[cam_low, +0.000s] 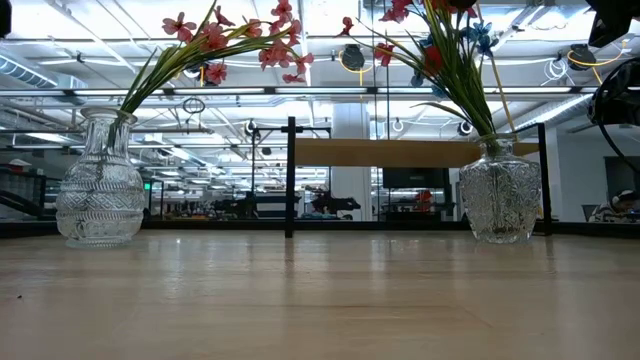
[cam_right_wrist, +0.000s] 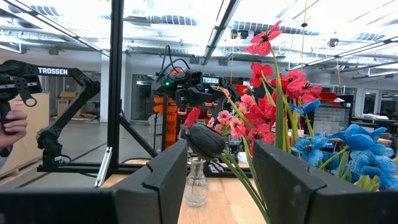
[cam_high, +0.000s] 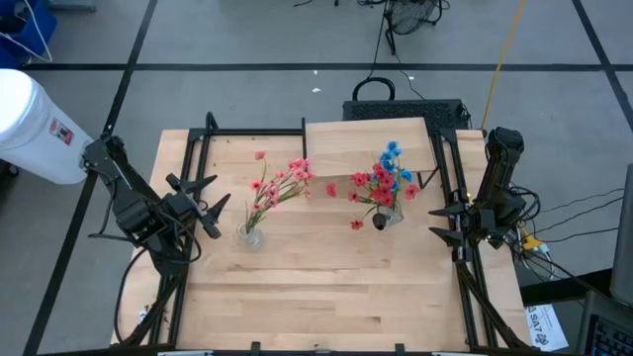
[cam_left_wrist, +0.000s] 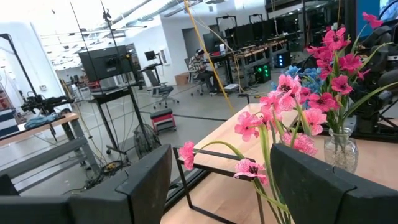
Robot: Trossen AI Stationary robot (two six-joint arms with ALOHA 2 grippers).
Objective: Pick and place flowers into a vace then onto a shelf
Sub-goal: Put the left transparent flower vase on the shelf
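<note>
Two clear glass vases stand on the wooden tabletop. The left vase (cam_high: 250,235) (cam_low: 100,185) holds a spray of pink and red flowers (cam_high: 280,183) that leans toward the far right. The right vase (cam_high: 386,220) (cam_low: 500,195) holds red, pink and blue flowers (cam_high: 386,178) by their stems. The shelf (cam_high: 371,146) (cam_low: 400,152) stands at the far edge behind them. My left gripper (cam_high: 213,208) (cam_left_wrist: 217,162) hangs open to the left of the left vase. My right gripper (cam_high: 435,221) (cam_right_wrist: 217,155) hangs open to the right of the right vase. Both point at the flowers.
Black frame rails (cam_high: 188,168) run along the table's left and right sides. A black post (cam_low: 291,175) of the shelf stands between the vases in the low view. Bare wood (cam_high: 326,287) lies toward the near edge. A person's hand (cam_right_wrist: 9,127) shows at the left edge of the right wrist view.
</note>
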